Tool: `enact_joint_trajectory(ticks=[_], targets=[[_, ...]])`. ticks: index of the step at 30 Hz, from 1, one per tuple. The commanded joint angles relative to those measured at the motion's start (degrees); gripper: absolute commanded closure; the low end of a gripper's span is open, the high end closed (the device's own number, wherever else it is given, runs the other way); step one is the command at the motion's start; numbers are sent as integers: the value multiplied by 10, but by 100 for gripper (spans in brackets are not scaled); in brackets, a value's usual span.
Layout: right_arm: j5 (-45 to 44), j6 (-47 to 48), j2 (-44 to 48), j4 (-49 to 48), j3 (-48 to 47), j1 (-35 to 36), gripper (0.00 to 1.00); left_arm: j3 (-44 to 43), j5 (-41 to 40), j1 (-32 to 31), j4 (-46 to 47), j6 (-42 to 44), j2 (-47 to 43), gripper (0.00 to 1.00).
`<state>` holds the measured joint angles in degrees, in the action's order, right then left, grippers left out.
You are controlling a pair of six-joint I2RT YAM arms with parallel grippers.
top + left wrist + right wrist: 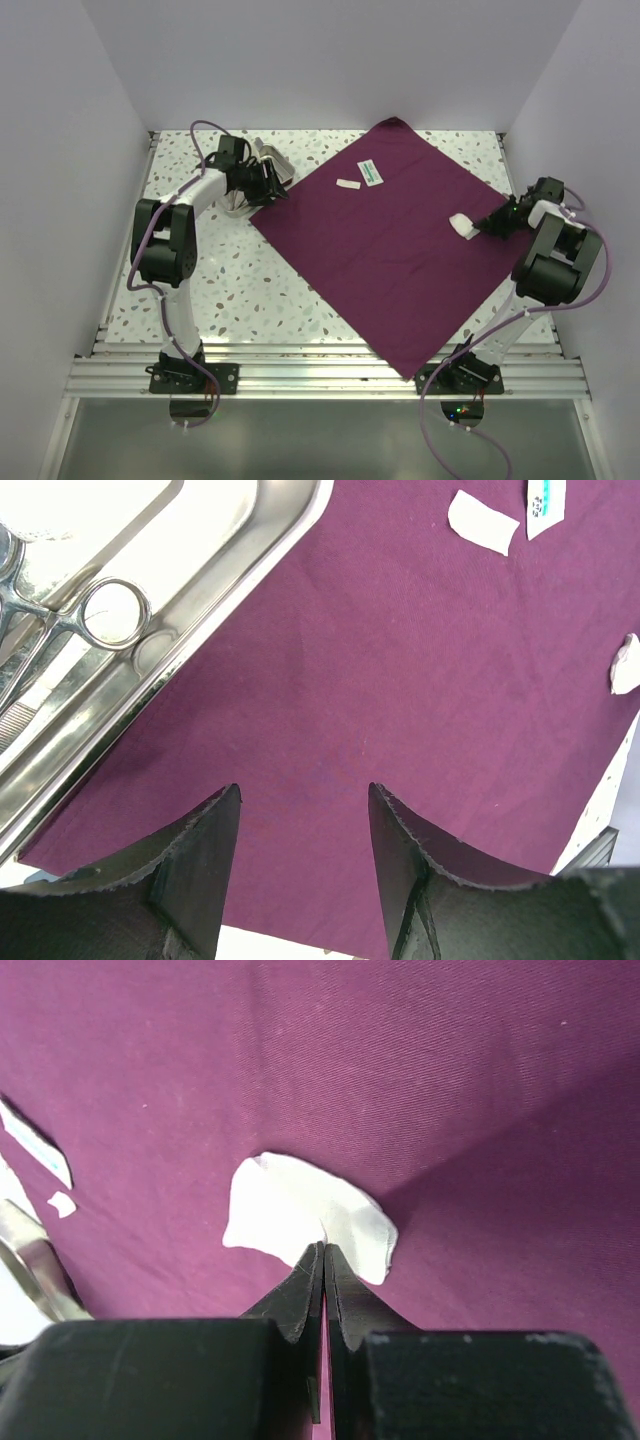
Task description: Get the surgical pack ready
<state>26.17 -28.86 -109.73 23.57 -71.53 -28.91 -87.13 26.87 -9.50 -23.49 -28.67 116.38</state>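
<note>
The plum-purple cloth (390,250) lies spread as a diamond on the table. My right gripper (324,1250) is shut on the near edge of a white gauze pad (290,1215), which puckers at the fingertips; the top view shows the gauze pad (461,224) near the cloth's right corner. My left gripper (304,795) hangs open and empty over the cloth's left corner. Beside it, the steel tray (235,575) overlaps the cloth's edge and holds silver scissors (112,613). Two small packets, one white (349,184) and one green-striped (372,172), lie on the cloth's far part.
White walls close in the speckled table (250,290) on the left, back and right. The left arm covers much of the tray (272,160) in the top view. An aluminium rail (320,375) runs along the near edge.
</note>
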Motion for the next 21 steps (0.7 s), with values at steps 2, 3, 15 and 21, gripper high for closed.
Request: enact_joint_trajectory(ticks=[2,3,15,21], targets=[[-17,11,-6,9,-2,-2,100,-23,9,4,3,15,1,42],[-21,10,-7,9,-2,-2,100,-23,8,4,3,15,1,42],[-39,14,-6,11,-1,-6,100,-23,9,4,4,13,5,42],[-41,12,-8,8,-5,-6,100,-22,9,4,4,13,5,42]])
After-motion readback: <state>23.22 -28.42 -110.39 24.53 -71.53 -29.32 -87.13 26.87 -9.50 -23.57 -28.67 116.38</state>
